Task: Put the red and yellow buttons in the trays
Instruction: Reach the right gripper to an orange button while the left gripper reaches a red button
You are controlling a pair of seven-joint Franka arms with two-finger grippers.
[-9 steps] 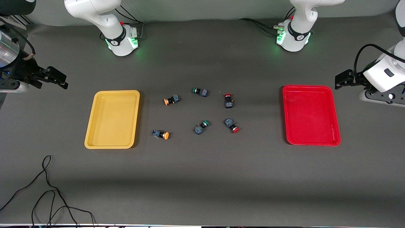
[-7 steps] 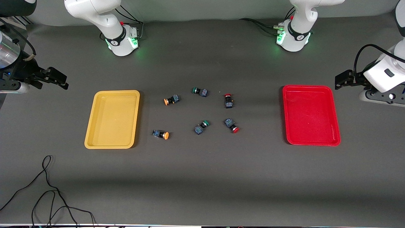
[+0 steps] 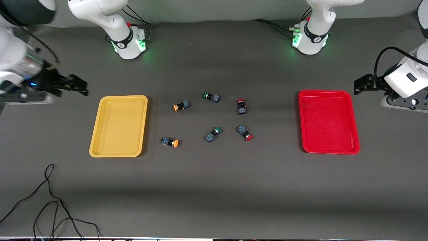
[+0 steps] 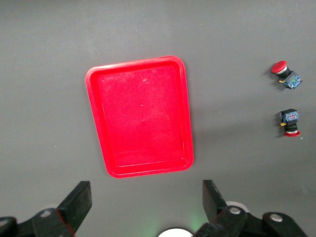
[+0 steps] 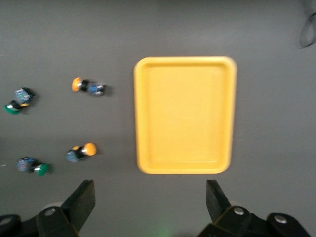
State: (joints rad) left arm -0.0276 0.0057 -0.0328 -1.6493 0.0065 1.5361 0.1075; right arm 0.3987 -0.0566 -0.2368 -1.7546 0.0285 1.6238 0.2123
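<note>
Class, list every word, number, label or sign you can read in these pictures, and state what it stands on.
No text can be read.
Right arm base: a dark band bears a white mark, too small to read.
Left arm base: the same, unreadable.
Yellow tray, red tray, buttons: no writing visible.

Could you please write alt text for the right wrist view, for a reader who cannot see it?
An empty yellow tray lies on a dark grey table, seen from above between the open right gripper fingers. Beside the tray lie two orange-yellow-capped buttons, with two green-capped buttons past them.
</note>
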